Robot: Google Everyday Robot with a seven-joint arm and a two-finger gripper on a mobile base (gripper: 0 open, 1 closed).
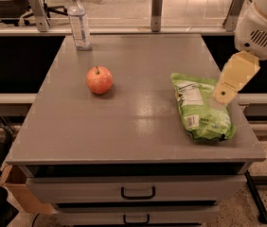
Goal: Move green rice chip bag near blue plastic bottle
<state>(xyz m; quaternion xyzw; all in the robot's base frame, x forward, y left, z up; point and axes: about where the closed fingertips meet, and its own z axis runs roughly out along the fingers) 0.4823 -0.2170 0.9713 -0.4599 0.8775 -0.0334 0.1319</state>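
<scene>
The green rice chip bag lies flat near the right edge of the grey table, its white label panel facing up. The blue plastic bottle, clear with a white cap, stands upright at the far left corner. The two are far apart, on opposite sides of the table. My gripper, a tan piece under the white arm housing, hangs over the bag's upper right edge, with its tip well above the bag. It holds nothing that I can see.
A red apple sits left of centre, between the bottle and the bag. Metal posts and a rail run along the far edge. Drawers with handles are below the front edge.
</scene>
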